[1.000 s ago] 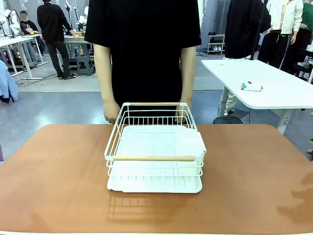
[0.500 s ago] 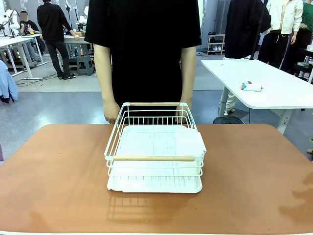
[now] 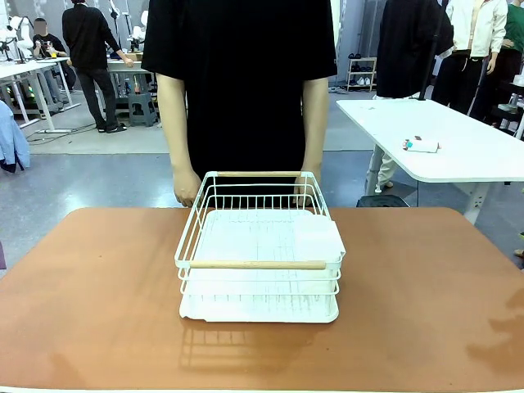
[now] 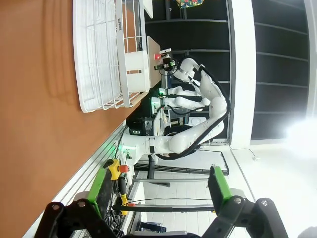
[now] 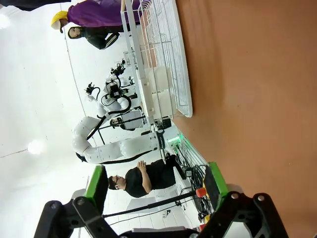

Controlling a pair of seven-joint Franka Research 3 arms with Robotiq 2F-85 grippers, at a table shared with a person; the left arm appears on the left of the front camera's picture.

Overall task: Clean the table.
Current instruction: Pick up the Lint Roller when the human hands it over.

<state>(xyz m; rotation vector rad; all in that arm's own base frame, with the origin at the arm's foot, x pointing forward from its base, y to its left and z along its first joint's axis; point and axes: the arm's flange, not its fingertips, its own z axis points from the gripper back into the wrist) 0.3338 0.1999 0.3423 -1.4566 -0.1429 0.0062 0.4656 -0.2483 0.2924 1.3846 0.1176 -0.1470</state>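
The large table with a smooth reddish-brown top and a thin pale edge is filling the near half of the front view. A white wire dish rack with 2 pale wooden handles is standing upright at the middle of the table, resting on a flat white drip tray. A white box-shaped holder is hanging inside the rack at its right side.

A person in a black short-sleeved top is standing at the far edge, both arms hanging down. One hand is resting just beside the rack's far left corner; the other hand is showing through the wires at the far right corner, and whether either is touching the rack is unclear.

In the left wrist view, the left gripper is hovering with its 2 green-padded fingers spread wide, nothing between them. The right gripper is likewise standing wide open and empty, beside the tabletop.
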